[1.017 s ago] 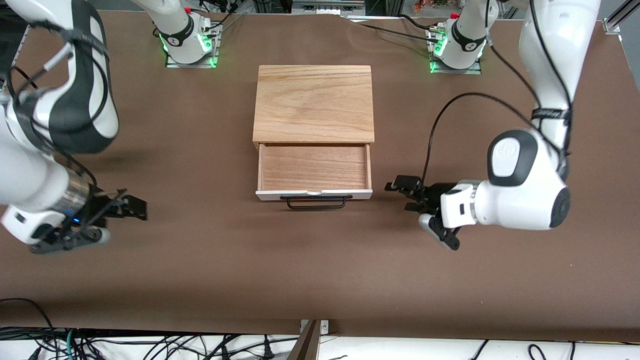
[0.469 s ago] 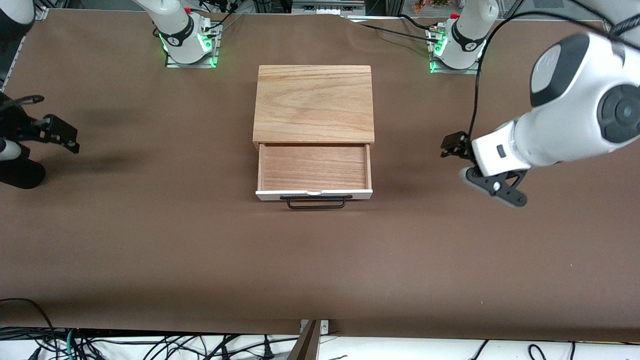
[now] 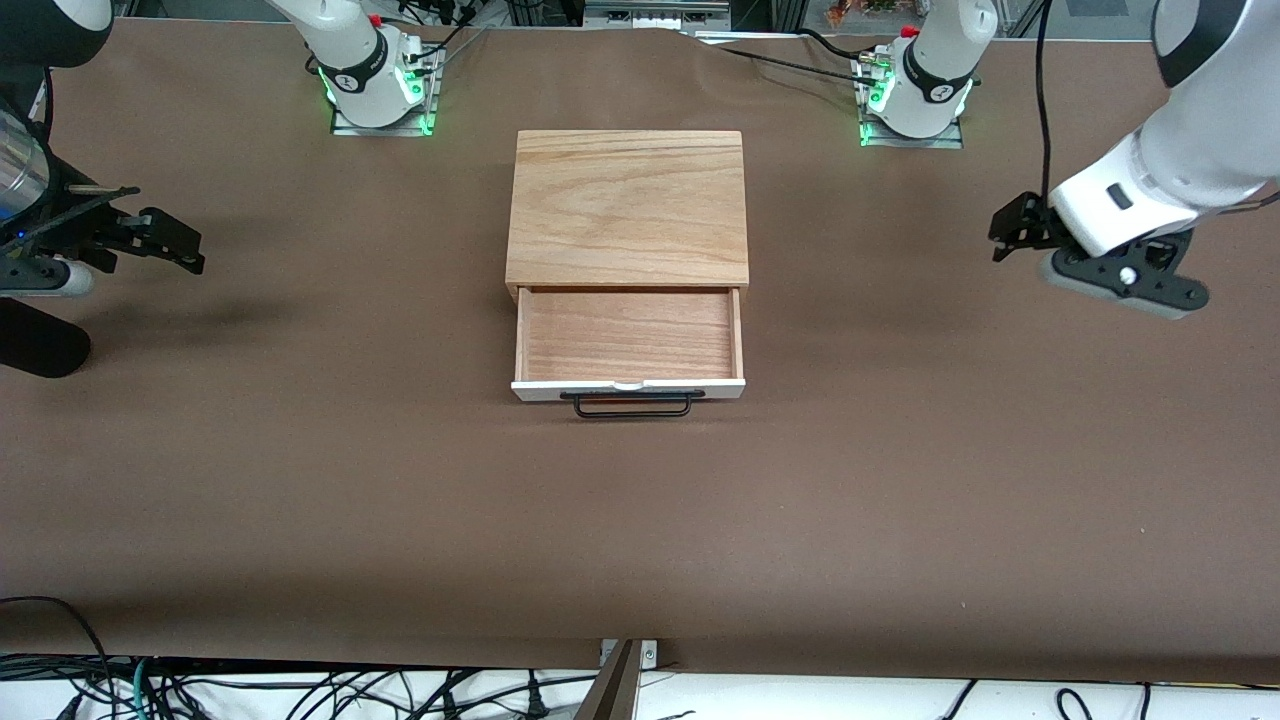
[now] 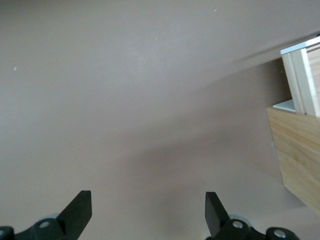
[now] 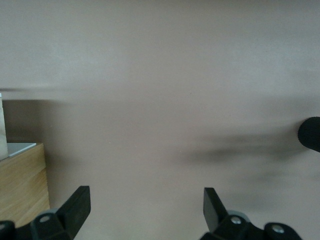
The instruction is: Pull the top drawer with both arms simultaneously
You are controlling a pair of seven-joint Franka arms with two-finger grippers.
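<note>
The top drawer (image 3: pixel 628 340) stands pulled out of the wooden box (image 3: pixel 628 205), its tray empty, with the white front panel and black bar handle (image 3: pixel 632 404) facing the front camera. My left gripper (image 3: pixel 1010 235) is open and empty, up in the air over the bare table toward the left arm's end. My right gripper (image 3: pixel 175 240) is open and empty over the table toward the right arm's end. The left wrist view shows the open fingers (image 4: pixel 80 210) and the box's side (image 4: pixel 297 150). The right wrist view shows open fingers (image 5: pixel 212 205) and the box's corner (image 5: pixel 22 175).
The brown table (image 3: pixel 400 500) carries only the box and a black rounded cylinder at the right arm's end. The two arm bases (image 3: pixel 375 75) (image 3: pixel 915 85) stand at the table's edge farthest from the front camera. Cables hang past the table's edge nearest that camera.
Both arms have drawn away from the drawer front, each rising and swinging out toward its own end of the table. The drawer stays pulled out and has not moved.
</note>
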